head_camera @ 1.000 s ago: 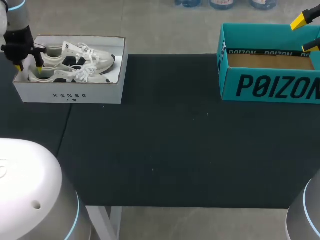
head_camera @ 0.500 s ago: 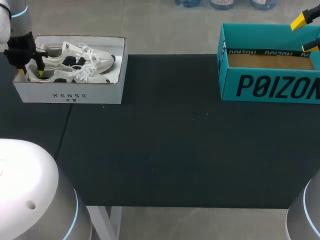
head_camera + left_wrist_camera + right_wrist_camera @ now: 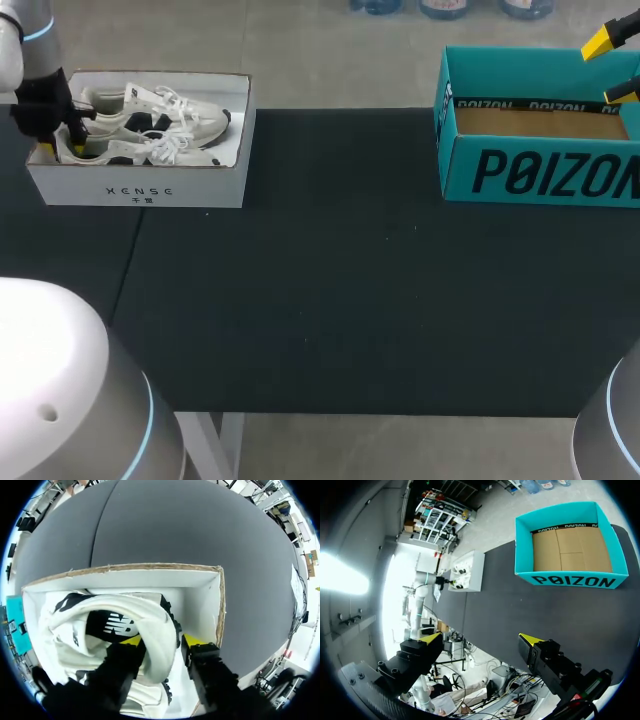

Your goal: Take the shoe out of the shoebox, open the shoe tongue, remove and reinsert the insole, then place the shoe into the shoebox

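White shoebox (image 3: 140, 186), lid off, stands on the dark worktop (image 3: 350, 300). Contents: a pair of white sneakers (image 3: 150, 128) with black accents, lying side by side inside it, laces loose. Left claw (image 3: 61, 147) is lowered into the heel end of the white shoebox. It is open, fingers spread to either side of one sneaker heel (image 3: 156, 617), one finger inside the collar and the other between the heel and the box's end wall. Teal shoebox (image 3: 540, 172), open-topped with a bare cardboard floor, stands well apart from the white shoebox, across the worktop. Right claw (image 3: 612, 66), open and holding nothing, hangs over the teal shoebox's end farthest from the white shoebox.
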`<move>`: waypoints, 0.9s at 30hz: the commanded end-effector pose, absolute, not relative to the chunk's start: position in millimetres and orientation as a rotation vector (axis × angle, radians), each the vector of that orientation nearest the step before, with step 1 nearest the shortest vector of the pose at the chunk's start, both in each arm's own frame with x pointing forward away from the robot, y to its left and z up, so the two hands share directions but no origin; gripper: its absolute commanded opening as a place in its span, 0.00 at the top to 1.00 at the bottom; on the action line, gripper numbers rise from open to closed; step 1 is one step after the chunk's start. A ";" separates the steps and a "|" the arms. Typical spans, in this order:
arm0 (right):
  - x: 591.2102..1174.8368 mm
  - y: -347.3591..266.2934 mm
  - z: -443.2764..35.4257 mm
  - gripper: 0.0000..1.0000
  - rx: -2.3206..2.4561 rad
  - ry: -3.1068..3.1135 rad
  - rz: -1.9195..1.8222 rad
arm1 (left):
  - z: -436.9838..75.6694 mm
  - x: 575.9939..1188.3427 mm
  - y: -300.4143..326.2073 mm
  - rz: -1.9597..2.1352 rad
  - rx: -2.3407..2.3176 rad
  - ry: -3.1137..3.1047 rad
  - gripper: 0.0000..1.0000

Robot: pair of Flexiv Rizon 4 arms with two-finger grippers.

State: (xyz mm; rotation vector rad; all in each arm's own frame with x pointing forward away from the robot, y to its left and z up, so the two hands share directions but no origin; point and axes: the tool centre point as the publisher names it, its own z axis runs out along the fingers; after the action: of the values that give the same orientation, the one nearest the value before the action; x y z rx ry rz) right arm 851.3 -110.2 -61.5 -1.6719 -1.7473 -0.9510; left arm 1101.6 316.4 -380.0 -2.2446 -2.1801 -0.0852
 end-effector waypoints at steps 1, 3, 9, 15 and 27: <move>852.8 -110.1 -61.5 0.00 -1.673 -1.749 -0.946 | -387.5 1106.9 317.2 -0.069 -2.248 -2.178 0.58; 852.8 -110.1 -61.5 0.00 -1.673 -1.749 -0.946 | -389.3 1106.9 317.2 -0.061 -2.246 -2.176 0.58; 852.8 -110.1 -61.5 0.00 -1.673 -1.749 -0.946 | -392.1 1106.2 317.7 -0.045 -2.245 -2.162 0.67; 852.8 -110.1 -61.5 0.00 -1.673 -1.749 -0.946 | -390.0 1103.2 319.2 -0.047 -2.254 -2.143 1.00; 852.8 -110.1 -61.5 0.00 -1.673 -1.749 -0.946 | -361.7 1099.6 321.7 -0.098 -2.324 -2.116 1.00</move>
State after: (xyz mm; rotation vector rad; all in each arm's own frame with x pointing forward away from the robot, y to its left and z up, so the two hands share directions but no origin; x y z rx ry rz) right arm 851.3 -110.2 -61.5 -1.6719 -1.7473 -0.9511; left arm 1108.7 321.1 -374.3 -2.3091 -2.1139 -0.0892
